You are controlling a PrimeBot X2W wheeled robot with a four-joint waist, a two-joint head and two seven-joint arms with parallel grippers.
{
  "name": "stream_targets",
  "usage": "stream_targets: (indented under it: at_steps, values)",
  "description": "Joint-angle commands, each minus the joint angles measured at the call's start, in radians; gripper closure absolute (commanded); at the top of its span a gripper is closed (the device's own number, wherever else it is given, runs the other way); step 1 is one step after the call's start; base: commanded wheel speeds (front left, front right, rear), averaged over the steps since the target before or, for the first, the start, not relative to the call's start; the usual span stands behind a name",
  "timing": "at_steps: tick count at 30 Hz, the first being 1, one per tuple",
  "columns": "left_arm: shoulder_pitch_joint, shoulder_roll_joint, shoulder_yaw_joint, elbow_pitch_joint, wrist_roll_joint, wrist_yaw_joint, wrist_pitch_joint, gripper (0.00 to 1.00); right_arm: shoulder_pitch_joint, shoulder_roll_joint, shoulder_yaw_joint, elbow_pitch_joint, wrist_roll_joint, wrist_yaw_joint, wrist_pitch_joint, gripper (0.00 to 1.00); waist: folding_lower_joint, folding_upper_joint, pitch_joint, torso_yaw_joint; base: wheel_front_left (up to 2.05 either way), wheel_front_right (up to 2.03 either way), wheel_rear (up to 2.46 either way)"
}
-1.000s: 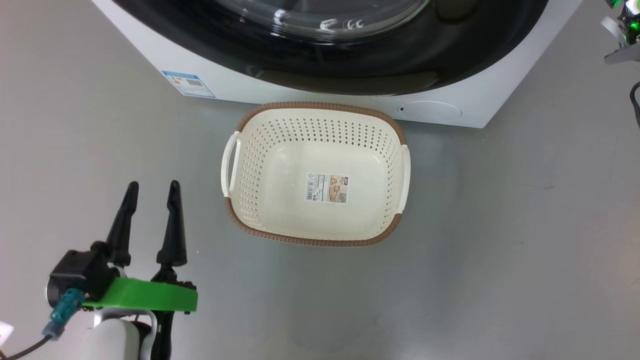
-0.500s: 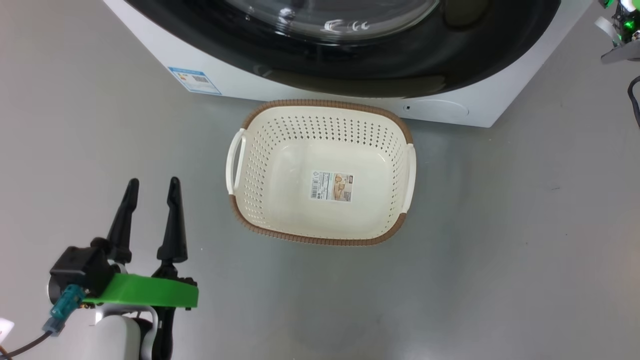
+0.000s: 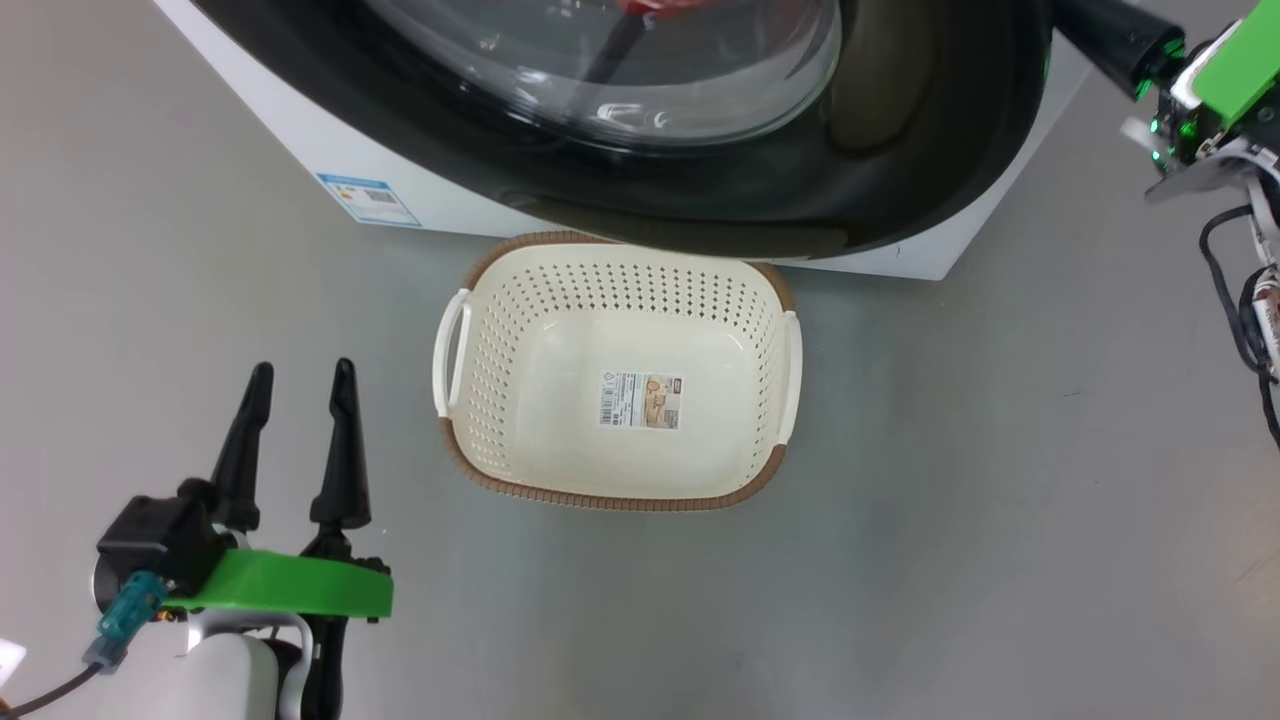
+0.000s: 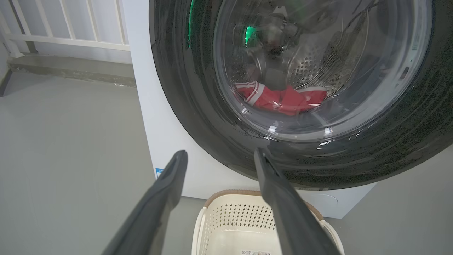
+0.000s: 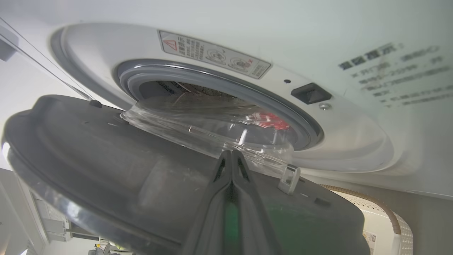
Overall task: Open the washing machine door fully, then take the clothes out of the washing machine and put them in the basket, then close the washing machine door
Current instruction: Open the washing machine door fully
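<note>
The washing machine (image 3: 450,212) stands at the top of the head view. Its black-rimmed door (image 3: 930,130) is ajar and overhangs the far rim of the basket (image 3: 600,497), which sits empty on the floor. Red clothes (image 4: 283,101) lie in the steel drum, seen through the glass bowl. In the right wrist view my right gripper (image 5: 231,153) is shut, its tips against the inner side of the door (image 5: 106,166) near the latch hook. My left gripper (image 3: 302,370) is open and holds nothing, low and left of the basket.
The grey gasket (image 5: 219,79) and the latch socket (image 5: 310,92) show behind the ajar door. Bare grey floor surrounds the basket. A white railing (image 4: 70,35) and a low ledge stand left of the machine. Cables (image 3: 1240,300) hang from my right arm.
The door has swung outward and now overhangs the basket's far rim. My right arm has come into the head view at the top right. The camera has shifted a little; the left gripper has not moved.
</note>
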Motion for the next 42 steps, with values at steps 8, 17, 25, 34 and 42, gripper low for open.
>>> stream_targets:
  at_steps: [8,17,25,34,42]
  values:
    - [0.016,0.020,0.039,-0.011,0.008,0.006,-0.008,0.00,0.078,0.037,0.039,-0.061,0.029,0.002,0.067,1.00,0.0000,0.0000,-0.025,-0.014,0.00,0.00,0.00]
    - [0.032,0.020,0.049,-0.006,0.015,0.003,-0.008,0.00,0.118,0.033,0.026,-0.091,0.045,0.002,0.071,1.00,0.0000,0.0000,-0.054,-0.023,0.00,0.00,0.00]
    - [0.043,0.020,0.057,-0.006,0.023,0.001,-0.008,0.00,0.155,0.029,0.009,-0.116,0.052,0.002,0.056,1.00,0.0000,0.0000,-0.068,-0.038,0.00,0.00,0.00]
    - [0.054,0.020,0.061,-0.004,0.034,-0.003,-0.008,0.00,0.207,0.022,-0.026,-0.183,0.043,0.002,-0.009,0.00,0.0000,0.0000,-0.086,-0.055,0.00,0.00,0.00]
    - [0.065,0.020,0.066,-0.005,0.041,-0.006,-0.008,0.00,0.282,-0.003,-0.054,-0.325,0.002,0.002,-0.087,0.00,0.0000,0.0000,-0.095,-0.068,0.00,0.00,0.00]
